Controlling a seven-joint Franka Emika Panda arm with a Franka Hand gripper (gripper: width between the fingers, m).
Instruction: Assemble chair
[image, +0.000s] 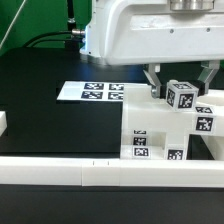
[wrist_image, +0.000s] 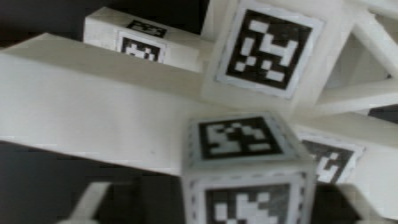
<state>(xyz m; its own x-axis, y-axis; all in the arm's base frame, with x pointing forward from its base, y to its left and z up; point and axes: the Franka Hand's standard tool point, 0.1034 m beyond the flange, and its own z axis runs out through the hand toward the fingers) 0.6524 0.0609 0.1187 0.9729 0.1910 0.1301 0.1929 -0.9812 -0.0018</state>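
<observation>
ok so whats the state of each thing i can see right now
end effector: down over the chair parts, fingers either side of a tagged cube-ended peg; actual contact cannot be told
cube-ended peg: upright between the fingers, atop the other parts
chair parts: white tagged blocks clustered against the border rail
marker board: flat on the table
border rail: lying along the table's near edge

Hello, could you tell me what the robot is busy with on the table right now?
The arm is putting together a small white chair of tagged plastic parts. Its hand hangs low over the stacked parts at the exterior view's right, its fingers either side of a cube-ended peg; whether they grip it cannot be told. The marker board lies flat behind, toward the left.
</observation>
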